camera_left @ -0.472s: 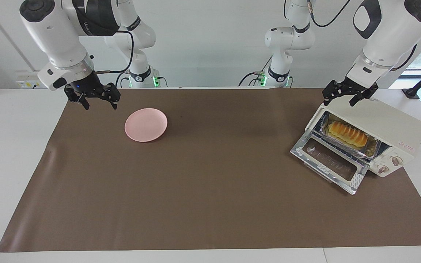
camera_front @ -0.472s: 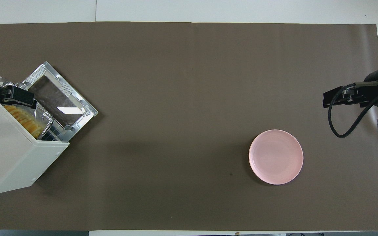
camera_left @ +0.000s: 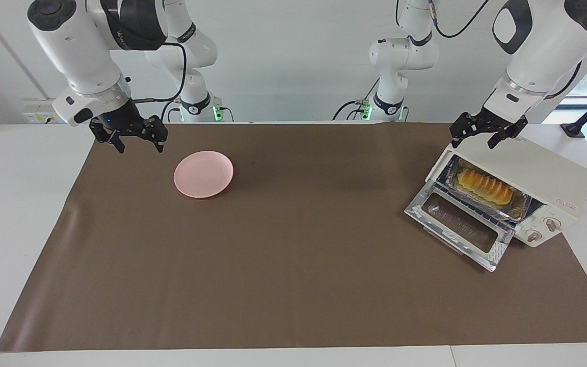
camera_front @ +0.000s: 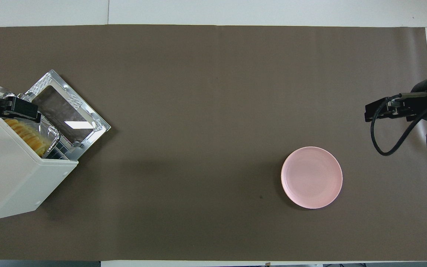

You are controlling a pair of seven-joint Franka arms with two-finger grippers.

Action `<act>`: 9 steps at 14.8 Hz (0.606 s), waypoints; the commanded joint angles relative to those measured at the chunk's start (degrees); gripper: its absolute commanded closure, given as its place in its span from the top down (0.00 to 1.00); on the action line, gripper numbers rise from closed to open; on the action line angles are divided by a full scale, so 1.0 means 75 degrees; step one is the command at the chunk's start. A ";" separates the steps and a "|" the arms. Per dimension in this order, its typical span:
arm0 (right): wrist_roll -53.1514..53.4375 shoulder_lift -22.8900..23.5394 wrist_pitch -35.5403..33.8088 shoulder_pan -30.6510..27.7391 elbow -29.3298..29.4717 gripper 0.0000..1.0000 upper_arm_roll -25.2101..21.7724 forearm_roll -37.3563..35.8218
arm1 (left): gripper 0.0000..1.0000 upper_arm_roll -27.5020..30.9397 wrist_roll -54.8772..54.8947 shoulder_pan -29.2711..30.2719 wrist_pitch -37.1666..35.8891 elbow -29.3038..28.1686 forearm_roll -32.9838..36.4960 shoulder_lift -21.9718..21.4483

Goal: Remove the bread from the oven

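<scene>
The cream-white oven stands at the left arm's end of the table, its glass door folded down open. The golden ridged bread lies in a silver foil tray on the rack inside. In the overhead view the oven hides most of the bread. My left gripper hovers open and empty over the oven's top front corner, above the bread, and shows in the overhead view. My right gripper waits open and empty over the mat beside the pink plate.
A pink plate lies on the brown mat toward the right arm's end, also seen from overhead. The oven's cable trails off its side at the table's end.
The left gripper has stayed still over the oven's top. Nothing has moved.
</scene>
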 commanded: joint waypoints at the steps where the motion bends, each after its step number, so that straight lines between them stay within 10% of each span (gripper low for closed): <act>1: -0.0095 -0.0125 -0.0058 -0.0087 -0.0116 1.00 0.0064 -0.0110 | 1.00 -0.0022 0.0025 0.0062 0.0117 -0.0096 -0.0003 -0.0040; 9: -0.0095 -0.0125 -0.0058 -0.0087 -0.0116 1.00 0.0064 -0.0110 | 1.00 0.0001 -0.0023 0.0062 0.0176 -0.0061 -0.0003 -0.0286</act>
